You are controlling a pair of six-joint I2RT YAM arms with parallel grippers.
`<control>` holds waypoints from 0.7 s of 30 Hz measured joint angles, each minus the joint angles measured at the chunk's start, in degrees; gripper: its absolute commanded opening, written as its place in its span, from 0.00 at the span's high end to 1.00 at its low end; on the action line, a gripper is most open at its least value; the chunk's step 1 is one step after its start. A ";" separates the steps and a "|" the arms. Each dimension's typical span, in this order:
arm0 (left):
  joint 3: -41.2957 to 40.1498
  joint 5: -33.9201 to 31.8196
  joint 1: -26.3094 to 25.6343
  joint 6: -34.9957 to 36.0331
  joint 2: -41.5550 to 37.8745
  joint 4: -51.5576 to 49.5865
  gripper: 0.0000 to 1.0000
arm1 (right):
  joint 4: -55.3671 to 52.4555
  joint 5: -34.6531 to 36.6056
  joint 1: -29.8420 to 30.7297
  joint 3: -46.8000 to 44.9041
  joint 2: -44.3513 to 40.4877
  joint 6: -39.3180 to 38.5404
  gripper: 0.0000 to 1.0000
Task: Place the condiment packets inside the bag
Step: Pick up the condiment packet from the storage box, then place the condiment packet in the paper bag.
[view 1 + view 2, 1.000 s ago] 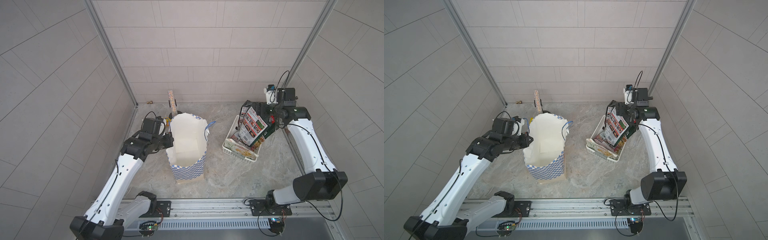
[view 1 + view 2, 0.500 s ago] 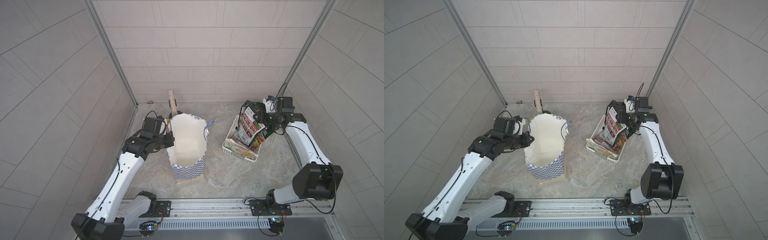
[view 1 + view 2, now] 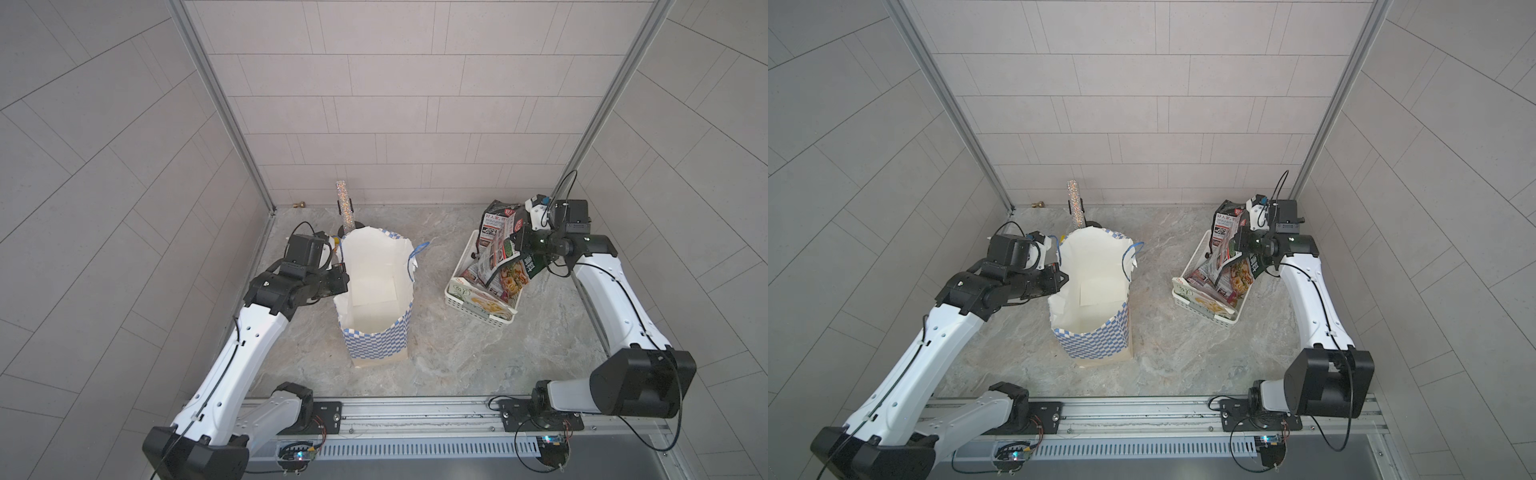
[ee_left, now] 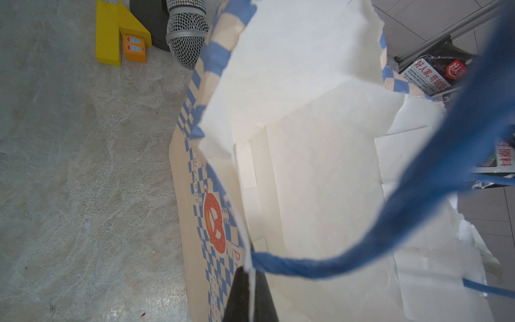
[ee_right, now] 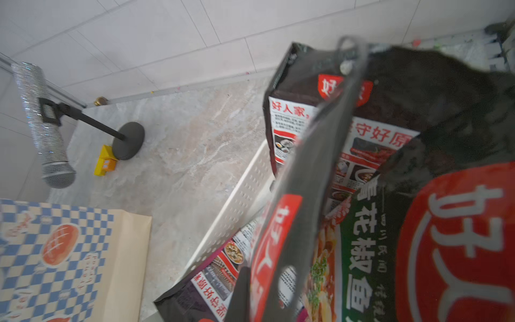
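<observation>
Newly clamped right gripper (image 3: 519,242) pinching one black packet (image 3: 498,255) above basket, one checked bag (image 3: 376,345) upright mid-table, rim pinched by left gripper (image 4: 252,297), one white basket (image 3: 478,311) heaped with roughly five condiment packets (image 3: 513,284), one microphone (image 3: 344,205), one yellow block (image 4: 108,36)

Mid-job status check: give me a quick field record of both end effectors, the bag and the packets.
bag: upright, open, no packets visible inside
left end effector: shut on the bag rim
right end effector: shut on a black packet, over the basket
other packets: piled in the basket
</observation>
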 measured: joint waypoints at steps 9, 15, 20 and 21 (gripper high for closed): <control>0.00 0.02 0.00 0.00 0.00 0.02 1.00 | -3.91 -0.72 9.14 21.62 -3.74 0.13 1.00; -0.02 0.13 0.00 0.00 -0.11 0.00 1.00 | -3.15 -3.43 19.89 38.93 -0.90 1.46 1.00; -0.09 0.24 0.00 -0.07 -0.28 0.00 1.00 | 1.73 -7.13 28.65 46.64 3.10 4.37 1.00; -0.09 0.26 0.00 -0.07 -0.35 -0.02 1.00 | 2.91 -7.91 30.53 47.34 4.02 5.01 1.00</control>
